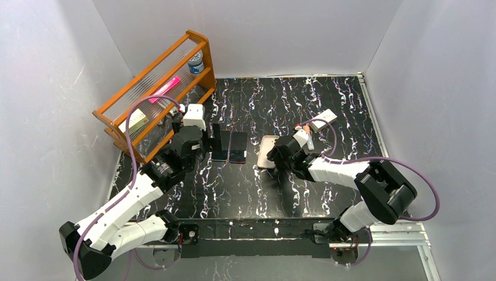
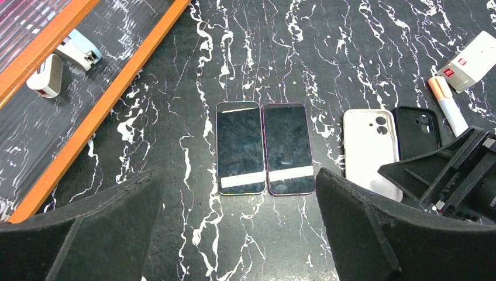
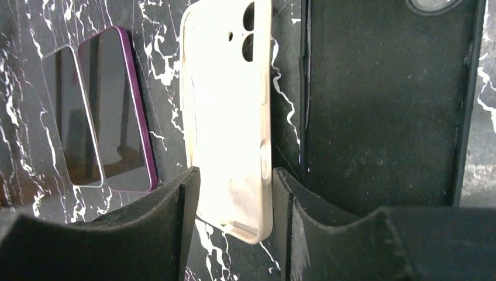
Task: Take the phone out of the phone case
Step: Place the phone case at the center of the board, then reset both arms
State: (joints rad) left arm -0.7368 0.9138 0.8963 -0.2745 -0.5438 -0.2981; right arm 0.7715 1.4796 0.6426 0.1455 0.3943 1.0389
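phones: silver-edged phone (image 2: pixel 240 146) and purple-edged phone (image 2: pixel 288 149) lie face up, side by side and touching, on the table (image 2: pixel 327 47); both bare, neither in a case
cases: cream case (image 3: pixel 228 117) and black case (image 3: pixel 380 105) lie just beside the purple-edged phone, open side up; both look empty, camera cut-outs showing
left gripper (image 2: pixel 238 193): spread wide, hovering over the two phones, touching nothing
right gripper (image 3: pixel 234 175): jaws part-way apart, one finger along each long edge of the cream case near its bottom end; the wrist view is too tight to tell a light pinch from a bare gap, so you can't call it holding or released
step: my read is that the extraction is done; you're at the let-go of the emptied cream case
progress: near the end; nothing is left inside either case as far as these views show
next move: spread the right jaws wider until both fingers clear the cream case, then lift straight up; a sideways exit risks dragging the case into the black one or the purple-edged phone
left arm: nothing for it to do; draw it up and back without sweeping the phones
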